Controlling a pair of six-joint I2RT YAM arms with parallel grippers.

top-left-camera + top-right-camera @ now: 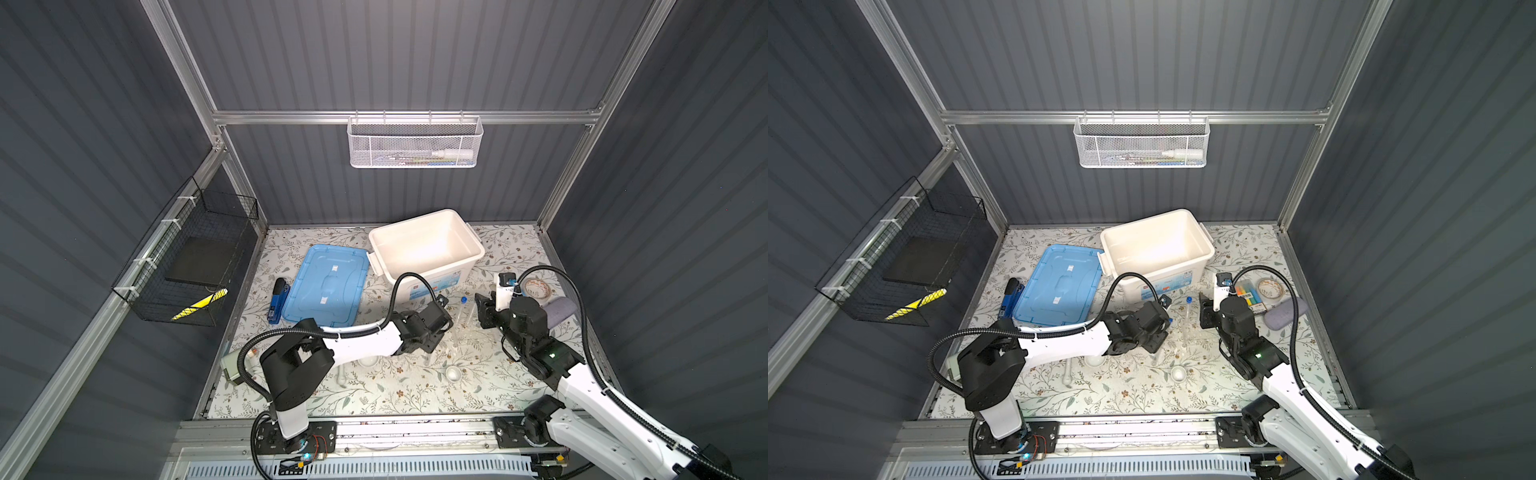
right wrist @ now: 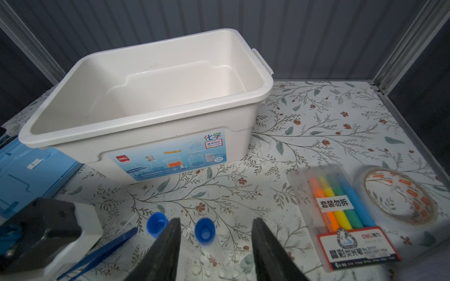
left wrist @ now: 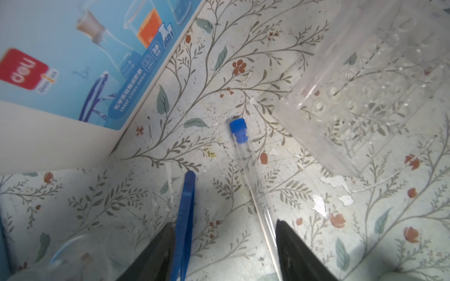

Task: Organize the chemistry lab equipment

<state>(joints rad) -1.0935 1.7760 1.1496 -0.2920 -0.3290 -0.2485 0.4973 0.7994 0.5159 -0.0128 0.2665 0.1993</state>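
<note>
Seemingly mid-racking: the right pincer (image 2: 216, 245) stands spread around an upright blue-capped test tube (image 2: 205, 231), lower centre. The left pincer (image 3: 226, 255), also spread, should next pinch the lying tube (image 3: 250, 185), sparing the blue tweezers (image 3: 186, 214).

Left arm (image 1: 365, 343) and right arm (image 1: 577, 388) reaching inward, left pincer (image 3: 225, 223) jaws apart, right pincer (image 2: 215, 220) jaws apart

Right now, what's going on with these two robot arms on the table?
Two robot arms are sorting lab gear on a flowered table. The left arm has its jaws open over the blue tweezers and a blue-capped tube beside them. The right arm has its jaws open around a second capped tube, which stands upright by the clear rack. The white bin is empty, with its blue lid lying next to it.
</note>
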